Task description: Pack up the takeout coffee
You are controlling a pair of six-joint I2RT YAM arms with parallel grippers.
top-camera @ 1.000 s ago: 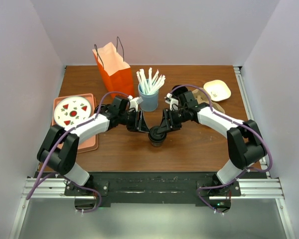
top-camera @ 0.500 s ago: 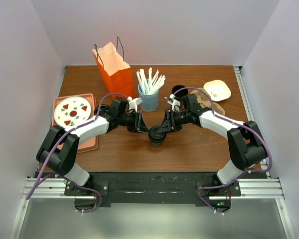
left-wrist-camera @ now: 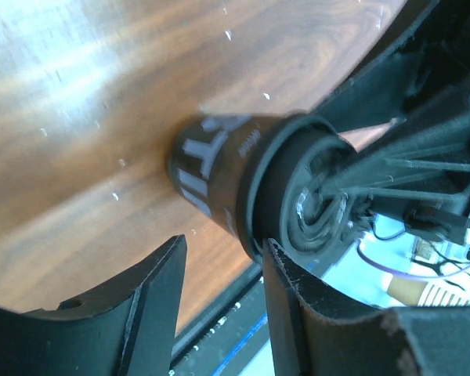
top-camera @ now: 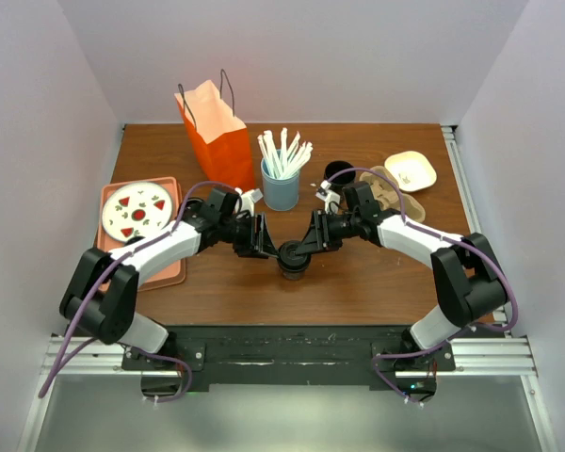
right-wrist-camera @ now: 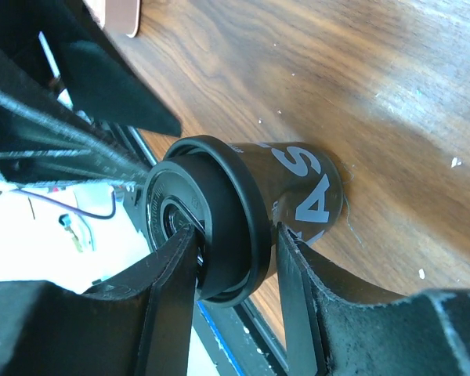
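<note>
The takeout coffee (top-camera: 293, 260), a dark brown cup with white letters and a black lid, stands upright on the table's middle front. My right gripper (top-camera: 308, 247) is shut on its lid edge: in the right wrist view (right-wrist-camera: 236, 235) one finger lies on the lid top and the other against the cup (right-wrist-camera: 305, 188) just under the rim. My left gripper (top-camera: 271, 247) is open at the cup's left side. In the left wrist view (left-wrist-camera: 223, 247) one fingertip (left-wrist-camera: 278, 258) touches the lid rim, the cup (left-wrist-camera: 211, 168) lies beyond, and the gap is empty.
An orange paper bag (top-camera: 217, 132) stands open at the back left. A blue holder of white straws (top-camera: 281, 188) stands just behind the cup. An all-black cup (top-camera: 337, 172) and beige dishes (top-camera: 410, 170) are at the back right. A patterned plate on a pink tray (top-camera: 137, 209) is at the left.
The left arm has shifted slightly left and its gripper has opened wider at the cup's left side. The right gripper stays on the lid. The cup has shifted slightly left.
</note>
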